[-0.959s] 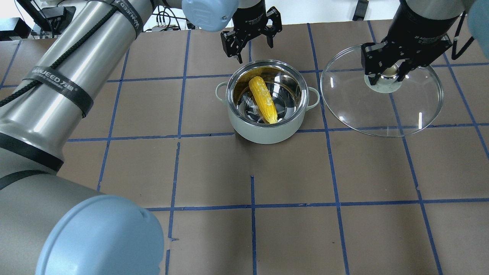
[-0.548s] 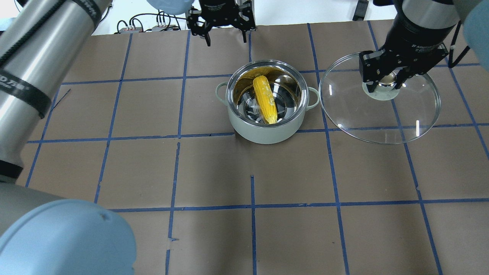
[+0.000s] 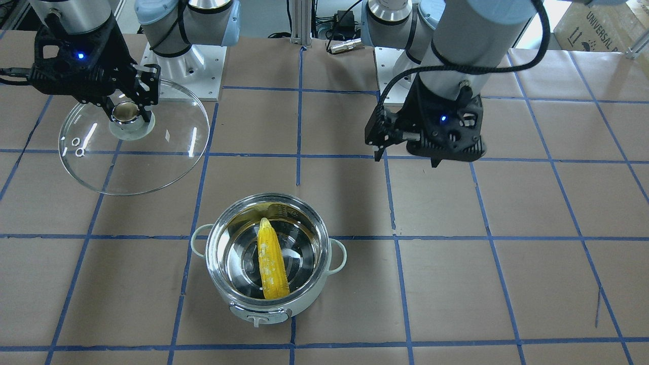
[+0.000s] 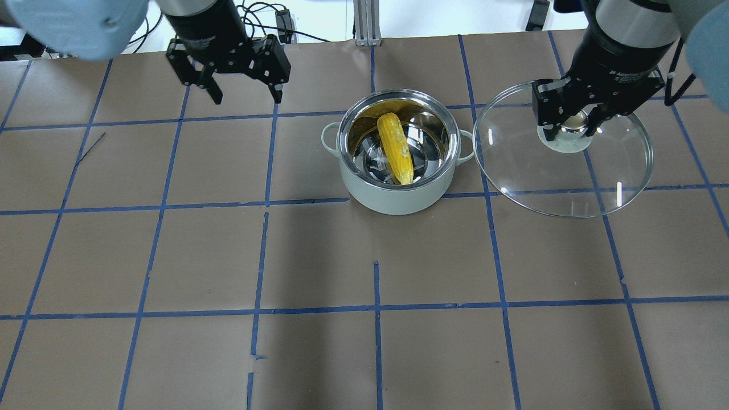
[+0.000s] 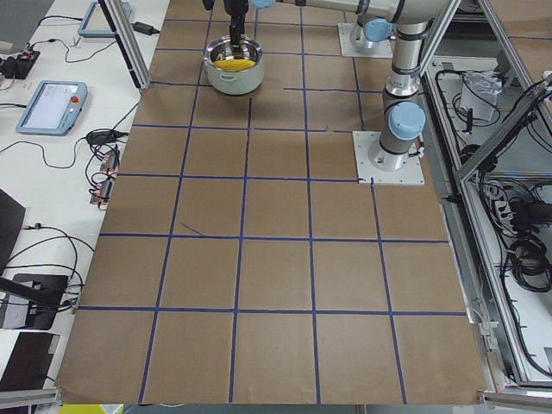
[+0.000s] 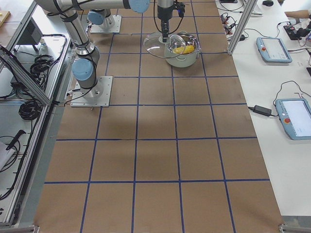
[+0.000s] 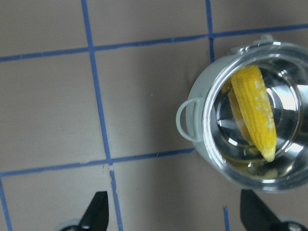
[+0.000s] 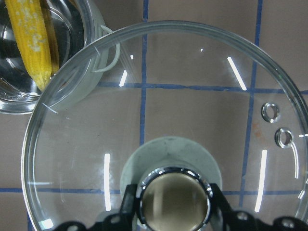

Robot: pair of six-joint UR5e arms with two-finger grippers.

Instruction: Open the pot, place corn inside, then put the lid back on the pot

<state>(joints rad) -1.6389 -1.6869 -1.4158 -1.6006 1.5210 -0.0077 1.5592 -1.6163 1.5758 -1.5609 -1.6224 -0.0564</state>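
The pale grey-white pot (image 4: 393,196) stands open at mid table, also in the front view (image 3: 309,299). The yellow corn (image 4: 394,147) lies inside it, seen too in the front view (image 3: 270,265) and the left wrist view (image 7: 255,110). My right gripper (image 4: 568,126) is shut on the knob of the clear glass lid (image 4: 603,182) and holds it in the air to the pot's right; the knob shows in the right wrist view (image 8: 174,201). My left gripper (image 4: 246,94) is open and empty, up and to the left of the pot.
Brown paper with blue tape lines (image 4: 376,307) covers the table. The arm bases (image 3: 182,56) stand at the robot's side of the table. Tablets and cables (image 5: 52,95) lie on the side bench beyond the table's edge.
My left gripper has moved away from above the pot, to the left. My right gripper has shifted the held lid slightly toward the pot. The corn and pot have not moved.
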